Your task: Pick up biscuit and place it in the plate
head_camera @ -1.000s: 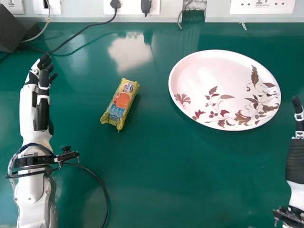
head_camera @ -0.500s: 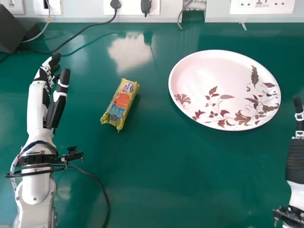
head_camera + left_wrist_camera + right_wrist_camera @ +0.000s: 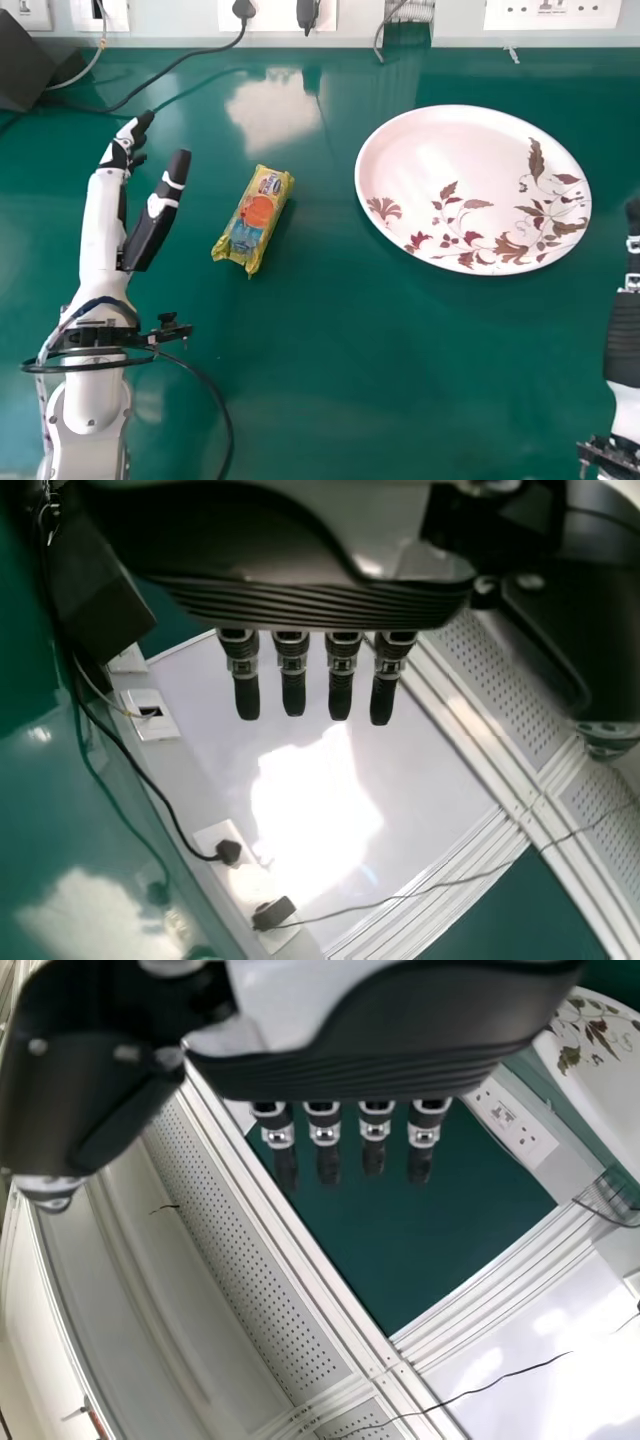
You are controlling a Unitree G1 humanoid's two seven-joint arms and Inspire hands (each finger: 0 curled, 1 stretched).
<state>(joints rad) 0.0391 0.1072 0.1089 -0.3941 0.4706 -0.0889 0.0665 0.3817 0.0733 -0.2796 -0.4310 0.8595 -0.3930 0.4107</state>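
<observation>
Left hand (image 3: 103,228) and right hand (image 3: 624,335) both spread wide, one biscuit packet (image 3: 254,218) and one plate (image 3: 440,155) lying between the two.

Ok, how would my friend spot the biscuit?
On the green table, find the big pale plate with painted leaves. Look left, between the plate and the robot's left hand, for the biscuit, a small slanted packet. Unlike the plate, it's yellow, with orange and blue patches.

Is a green desk (image 3: 330,370), with biscuit packet (image 3: 253,220) right of the left hand (image 3: 104,215), floral plate (image 3: 450,155) farther right, black cable (image 3: 151,79) beyond.
</observation>
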